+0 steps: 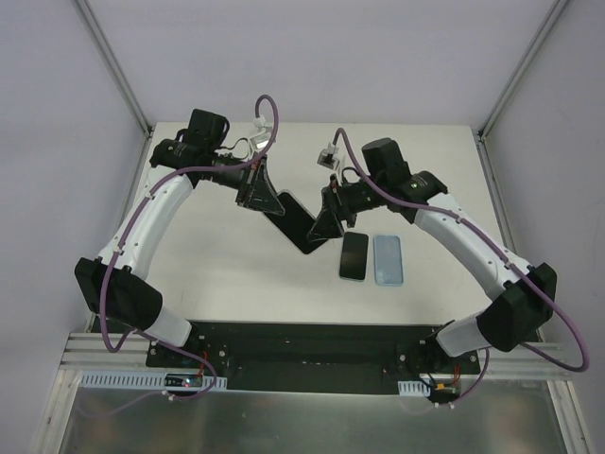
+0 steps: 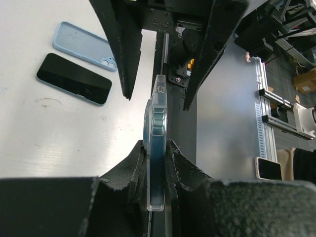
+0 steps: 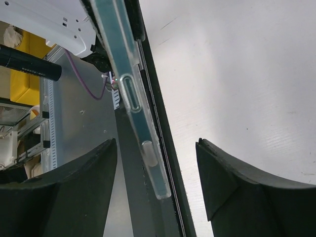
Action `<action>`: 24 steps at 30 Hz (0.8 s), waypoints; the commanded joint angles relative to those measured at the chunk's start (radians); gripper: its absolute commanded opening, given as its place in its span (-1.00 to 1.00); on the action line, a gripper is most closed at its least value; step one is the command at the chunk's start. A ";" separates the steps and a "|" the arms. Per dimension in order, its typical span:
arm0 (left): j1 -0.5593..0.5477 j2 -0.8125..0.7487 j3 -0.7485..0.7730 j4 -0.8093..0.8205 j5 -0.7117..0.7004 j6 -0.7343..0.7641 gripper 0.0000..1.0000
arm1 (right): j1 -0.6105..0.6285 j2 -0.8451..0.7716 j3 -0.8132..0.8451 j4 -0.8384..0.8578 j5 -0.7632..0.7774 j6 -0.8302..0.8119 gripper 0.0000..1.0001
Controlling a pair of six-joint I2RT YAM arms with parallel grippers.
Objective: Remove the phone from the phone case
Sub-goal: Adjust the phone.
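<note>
Clear phone case (image 2: 158, 101) pinched edgewise in left claw (image 2: 156, 147).

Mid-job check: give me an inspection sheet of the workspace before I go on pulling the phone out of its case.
Surface: white table, faint scuffs, no spills seen.
Job's things: phone in clear case, held edge-on above the table between the two arms.
Clutter: black phone and light blue case lying flat side by side, apart from both grippers.
Grippers: left gripper shut on one end of the phone in clear case; right gripper open, jaws either side of the other end, a gap showing on both sides.
Cables: purple cable along each arm, away from the phone.
Surroundings: white enclosure walls; metal framing, a cardboard box and yellow items past the table edge.
</note>
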 commanded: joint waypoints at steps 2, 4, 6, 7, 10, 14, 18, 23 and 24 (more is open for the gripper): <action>-0.014 -0.045 0.050 0.012 0.089 0.006 -1.00 | -0.001 0.025 0.001 0.047 -0.065 0.001 0.35; -0.016 -0.045 0.050 0.020 0.086 -0.002 -1.00 | -0.001 0.035 0.000 0.050 -0.075 0.007 0.32; -0.014 -0.045 0.054 0.028 0.081 -0.011 -1.00 | 0.001 0.045 -0.003 0.053 -0.085 0.010 0.28; -0.014 -0.045 0.052 0.031 0.078 -0.016 -1.00 | 0.002 0.049 -0.005 0.056 -0.089 0.013 0.26; -0.014 -0.045 0.049 0.043 0.063 -0.026 -1.00 | 0.010 0.054 -0.005 0.055 -0.092 0.013 0.20; -0.016 -0.046 0.043 0.063 0.049 -0.045 -1.00 | 0.018 0.057 -0.008 0.055 -0.094 0.013 0.04; -0.014 -0.046 0.035 0.081 0.026 -0.063 -1.00 | 0.018 0.055 -0.006 0.049 -0.102 0.010 -0.28; -0.014 -0.045 0.017 0.121 -0.008 -0.108 -1.00 | 0.018 0.051 0.009 0.013 -0.092 -0.004 -1.00; -0.014 -0.042 0.012 0.129 -0.015 -0.120 -1.00 | 0.018 0.046 0.008 0.010 -0.088 -0.010 -1.00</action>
